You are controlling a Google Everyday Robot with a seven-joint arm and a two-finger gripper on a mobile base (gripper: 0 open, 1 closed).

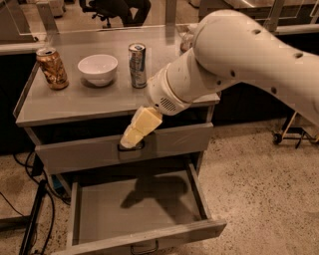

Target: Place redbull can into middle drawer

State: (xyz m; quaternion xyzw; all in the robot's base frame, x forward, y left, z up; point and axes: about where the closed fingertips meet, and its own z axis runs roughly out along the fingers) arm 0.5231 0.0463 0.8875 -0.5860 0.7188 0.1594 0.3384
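1. Middle drawer (174,236): nearest the camera, this wide shallow grey tray stood pulled out at the foot of the cabinet. Its dark loop handle (144,247) sat at the lower edge of the view. The arm's shadow lay across its bare floor.
2. Floor (259,189): speckled and pale, to the right of the cabinet. Dark cables (30,209) trailed along the left side.
3. Upper drawer (75,157): its grey front stood just above the open tray, with a handle (142,148) near the centre.
4. Gripper (128,141): the cream-coloured end of the arm pointed down and to the left, with its tip at the upper drawer's handle. Whether it was apart or together could not be told. It carried nothing that could be seen.
5. Arm (239,55): a broad white casing entered from the upper right and passed over the right side of the cabinet top (75,102).
6. Redbull can (137,64): it stood on the cabinet top, behind and above the gripper and well apart from it, just left of the arm's wrist housing. It was upright, with its long axis vertical and its silver top upward.
7. White bowl (97,68): it stood just left of the redbull can, rim up, showing a plain white interior.
8. Brown-gold can (52,68): upright near the left rear corner, beside the bowl.
9. Office chair (114,10): dark, farthest back, beyond the cabinet.
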